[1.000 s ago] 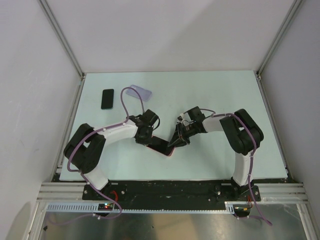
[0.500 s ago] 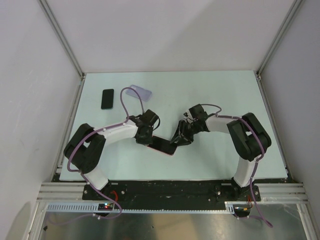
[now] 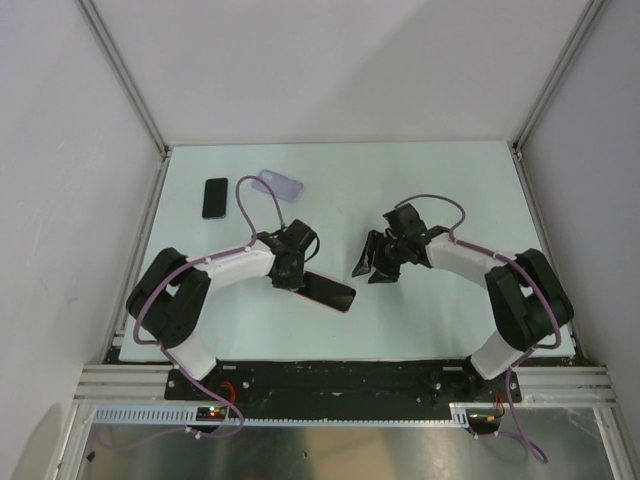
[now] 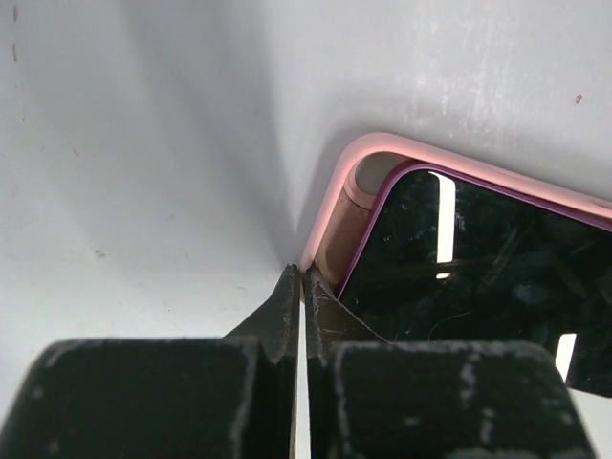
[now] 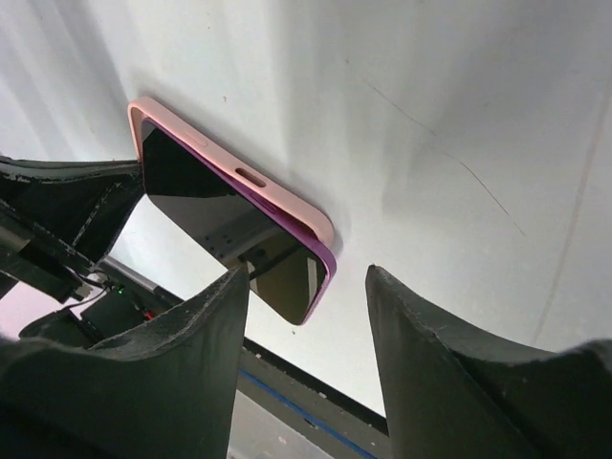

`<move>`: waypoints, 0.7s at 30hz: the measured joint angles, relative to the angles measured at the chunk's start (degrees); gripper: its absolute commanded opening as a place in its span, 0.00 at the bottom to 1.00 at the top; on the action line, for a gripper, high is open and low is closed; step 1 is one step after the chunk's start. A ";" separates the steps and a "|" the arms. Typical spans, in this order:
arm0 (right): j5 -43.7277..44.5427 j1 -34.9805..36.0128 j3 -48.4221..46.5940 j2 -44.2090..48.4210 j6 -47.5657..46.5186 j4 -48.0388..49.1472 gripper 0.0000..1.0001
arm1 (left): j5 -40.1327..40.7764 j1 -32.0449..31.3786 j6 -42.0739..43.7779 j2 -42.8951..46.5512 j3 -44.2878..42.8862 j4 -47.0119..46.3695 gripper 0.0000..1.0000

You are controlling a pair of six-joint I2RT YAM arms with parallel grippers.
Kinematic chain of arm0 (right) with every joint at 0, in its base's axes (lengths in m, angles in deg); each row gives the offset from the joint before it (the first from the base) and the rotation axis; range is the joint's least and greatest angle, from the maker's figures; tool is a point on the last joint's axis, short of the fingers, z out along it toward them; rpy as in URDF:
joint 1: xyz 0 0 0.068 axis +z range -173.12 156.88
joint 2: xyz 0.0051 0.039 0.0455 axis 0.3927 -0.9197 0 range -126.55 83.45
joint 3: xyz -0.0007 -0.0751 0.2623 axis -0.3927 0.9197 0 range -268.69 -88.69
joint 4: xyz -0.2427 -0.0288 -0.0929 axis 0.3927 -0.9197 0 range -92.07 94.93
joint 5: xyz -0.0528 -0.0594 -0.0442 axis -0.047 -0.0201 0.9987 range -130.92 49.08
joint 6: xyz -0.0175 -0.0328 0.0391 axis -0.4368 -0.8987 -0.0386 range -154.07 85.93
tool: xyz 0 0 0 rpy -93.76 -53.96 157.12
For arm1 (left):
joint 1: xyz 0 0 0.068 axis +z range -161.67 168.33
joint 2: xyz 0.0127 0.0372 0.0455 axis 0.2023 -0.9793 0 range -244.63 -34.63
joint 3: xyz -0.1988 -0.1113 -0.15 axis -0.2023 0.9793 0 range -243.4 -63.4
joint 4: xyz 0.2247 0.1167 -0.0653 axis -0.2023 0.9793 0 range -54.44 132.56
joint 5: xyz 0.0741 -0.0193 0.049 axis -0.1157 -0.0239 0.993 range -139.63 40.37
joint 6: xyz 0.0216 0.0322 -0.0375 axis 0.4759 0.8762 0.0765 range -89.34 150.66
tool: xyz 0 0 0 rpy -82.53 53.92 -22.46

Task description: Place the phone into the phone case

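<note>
Phone not fully seated in pink case — slick glass, hold edges; left gripper pinches case rim, right gripper spread, empty.

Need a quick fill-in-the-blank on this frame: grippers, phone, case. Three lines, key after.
1. The left gripper is shut on the rim of the ____ case.
2. The right gripper stands ____, not touching the phone.
3. A second, black phone lies near the far-____ corner of the table.
Missing words: pink; open; left.
</note>
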 measured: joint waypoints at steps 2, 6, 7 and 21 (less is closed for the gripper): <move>1.55 0.02 1.81 2.80 0.20 0.68 0.61 | 0.26 0.00 -1.88 0.44 0.63 -0.48 0.00; 2.99 0.33 7.93 8.15 1.22 3.45 0.64 | 1.14 0.00 -6.60 2.32 3.13 -2.78 0.00; 3.10 0.61 9.84 9.40 1.77 4.44 0.65 | 1.27 0.00 -7.72 2.80 3.74 -3.41 0.00; 4.33 6.75 20.85 12.09 9.38 19.02 0.60 | 4.37 -2.49 -19.93 6.10 8.35 -8.39 0.00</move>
